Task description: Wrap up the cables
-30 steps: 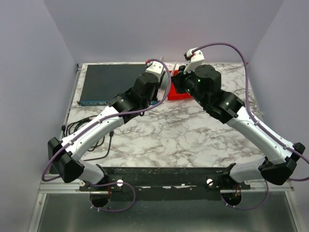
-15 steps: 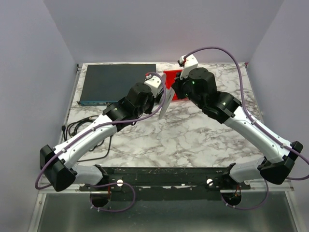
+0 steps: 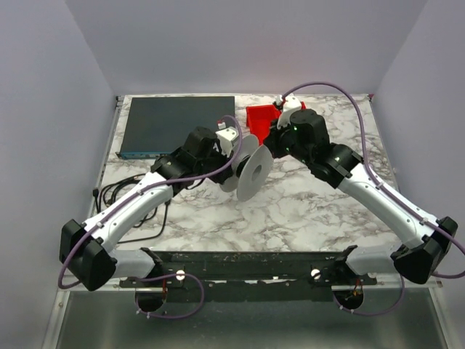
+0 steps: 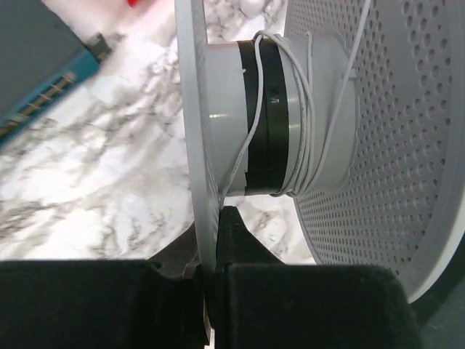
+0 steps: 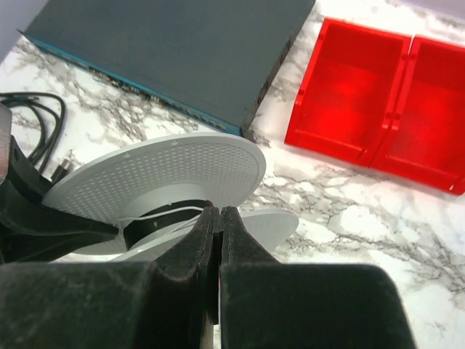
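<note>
A grey spool (image 3: 251, 171) with two perforated discs is held on edge above the table's middle. My left gripper (image 3: 231, 163) is shut on the rim of one disc (image 4: 190, 145), its fingertips (image 4: 231, 225) clamped either side. The thin white cable (image 4: 309, 109) is wound a few loose turns round the hub, over a black band. My right gripper (image 3: 270, 145) is just behind the spool. In the right wrist view it (image 5: 218, 212) is shut just outside the discs' rims, and a white strand of cable (image 5: 163, 214) runs into its fingertips.
A red two-compartment tray (image 3: 260, 116) (image 5: 363, 94) stands at the back centre. A flat dark grey box (image 3: 174, 123) (image 5: 182, 51) lies at the back left. Black cords (image 3: 120, 193) (image 5: 36, 123) lie along the left edge.
The left arm has carried the spool from beside the red tray toward the table's middle and turned its disc face toward the camera. The right gripper came along, staying at the spool.
</note>
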Available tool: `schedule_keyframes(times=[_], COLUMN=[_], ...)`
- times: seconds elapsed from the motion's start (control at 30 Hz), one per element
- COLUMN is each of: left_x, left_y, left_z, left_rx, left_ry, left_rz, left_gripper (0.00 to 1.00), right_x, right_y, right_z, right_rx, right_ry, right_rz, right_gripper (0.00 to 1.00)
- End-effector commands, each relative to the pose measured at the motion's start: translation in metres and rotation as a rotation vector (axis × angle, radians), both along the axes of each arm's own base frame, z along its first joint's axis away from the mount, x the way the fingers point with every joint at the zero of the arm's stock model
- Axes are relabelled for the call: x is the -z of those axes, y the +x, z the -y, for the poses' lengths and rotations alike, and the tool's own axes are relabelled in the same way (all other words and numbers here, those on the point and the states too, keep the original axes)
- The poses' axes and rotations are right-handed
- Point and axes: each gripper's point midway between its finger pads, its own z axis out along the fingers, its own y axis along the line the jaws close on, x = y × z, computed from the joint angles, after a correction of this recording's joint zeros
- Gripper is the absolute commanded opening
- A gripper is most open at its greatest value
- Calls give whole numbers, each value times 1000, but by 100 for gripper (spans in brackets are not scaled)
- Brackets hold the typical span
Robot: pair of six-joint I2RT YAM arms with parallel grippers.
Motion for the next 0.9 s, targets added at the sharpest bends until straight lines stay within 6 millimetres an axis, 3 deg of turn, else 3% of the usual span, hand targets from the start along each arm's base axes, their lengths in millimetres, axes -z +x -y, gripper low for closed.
schedule_keyframes(times=[0.0, 0.23, 0.37, 0.87], left_x=[-34, -4, 12, 79], left_y=[-42, -41, -37, -1], left_z=[56, 68, 72, 59], left_rx=[333, 394, 412, 233], left_ry=[-285, -359, -377, -326], left_rz=[-75, -243, -318, -492], left_gripper=[0, 0, 0, 0], right_x=[60, 127, 151, 180], right_y=[20, 31, 34, 42], right_z=[17, 18, 13, 2], right_rx=[81, 102, 110, 99], right_ry=[-62, -44, -36, -18], right_rz=[-93, -207, -249, -295], right_gripper=[1, 1, 1, 1])
